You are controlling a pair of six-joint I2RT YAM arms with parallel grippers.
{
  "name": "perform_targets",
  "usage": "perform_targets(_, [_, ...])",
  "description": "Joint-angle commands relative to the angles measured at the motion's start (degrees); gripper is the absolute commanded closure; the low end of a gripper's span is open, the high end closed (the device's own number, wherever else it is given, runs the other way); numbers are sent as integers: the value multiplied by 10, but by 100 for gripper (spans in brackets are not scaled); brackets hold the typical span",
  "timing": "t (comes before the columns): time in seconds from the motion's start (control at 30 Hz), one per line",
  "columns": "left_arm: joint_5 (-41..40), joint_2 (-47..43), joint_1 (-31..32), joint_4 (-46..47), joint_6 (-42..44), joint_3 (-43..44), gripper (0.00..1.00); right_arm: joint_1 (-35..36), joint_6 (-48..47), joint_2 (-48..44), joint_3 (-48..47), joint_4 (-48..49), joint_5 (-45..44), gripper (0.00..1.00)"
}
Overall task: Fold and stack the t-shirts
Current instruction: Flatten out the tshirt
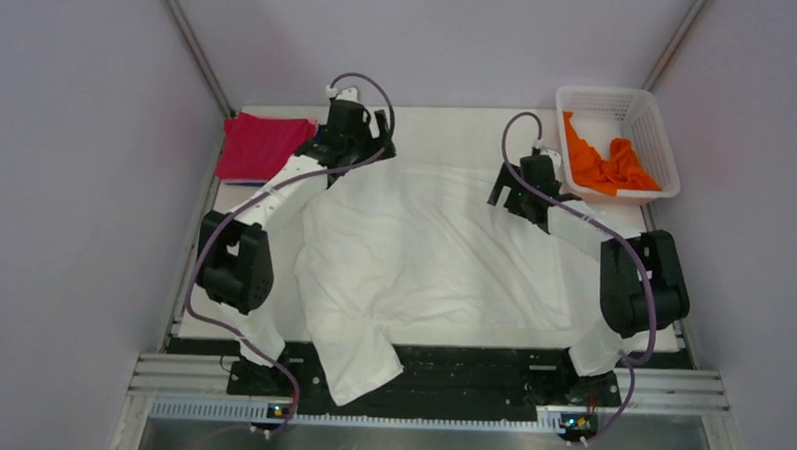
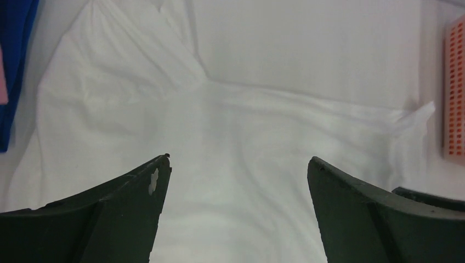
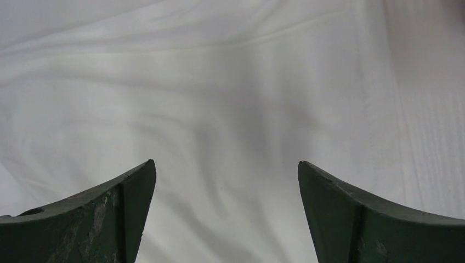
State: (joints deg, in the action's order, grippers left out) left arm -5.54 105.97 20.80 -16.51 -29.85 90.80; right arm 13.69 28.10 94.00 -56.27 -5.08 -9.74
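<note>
A large white t-shirt (image 1: pixel 423 261) lies spread across the table, one sleeve hanging over the near edge. No blue print shows on it. My left gripper (image 1: pixel 362 144) hovers open and empty over its far left part; the cloth fills the left wrist view (image 2: pixel 236 126). My right gripper (image 1: pixel 516 194) hovers open and empty over its far right part; the right wrist view shows wrinkled white cloth (image 3: pixel 219 98). A folded magenta-red t-shirt (image 1: pixel 262 145) lies at the far left on top of a blue one (image 2: pixel 13 66). An orange t-shirt (image 1: pixel 607 162) sits crumpled in the basket.
A white plastic lattice basket (image 1: pixel 619 98) stands at the far right corner; its side shows at the right edge of the left wrist view (image 2: pixel 454 93). Grey walls close in both sides. A metal rail runs along the near edge.
</note>
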Motion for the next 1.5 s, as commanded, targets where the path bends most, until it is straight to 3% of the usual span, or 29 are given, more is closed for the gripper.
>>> perform_targets(0.0, [-43,-70,-8,-32,-3,-137,1,15,-13,14,-30,28,-17,1])
perform_targets(0.2, [-70,-101,-9,-65,-22,-205,1,14,16,114,-107,38,35,1])
perform_targets(0.43, [-45,-83,-9,-24,-34,-255,1,14,28,217,-211,41,-13,1])
perform_targets(0.8, [-116,-49,-9,-66,-36,-251,1,-13,39,376,-420,7,-53,1])
perform_targets(1.0, [-134,-59,-9,-74,-41,-242,1,-38,25,391,-498,-5,-75,1])
perform_targets(1.23, [-101,-47,-9,-64,-52,-219,1,-41,-12,312,-445,-9,-35,1])
perform_targets(1.47, [-72,26,-14,-53,-59,-143,1,-38,5,213,-271,1,-7,1])
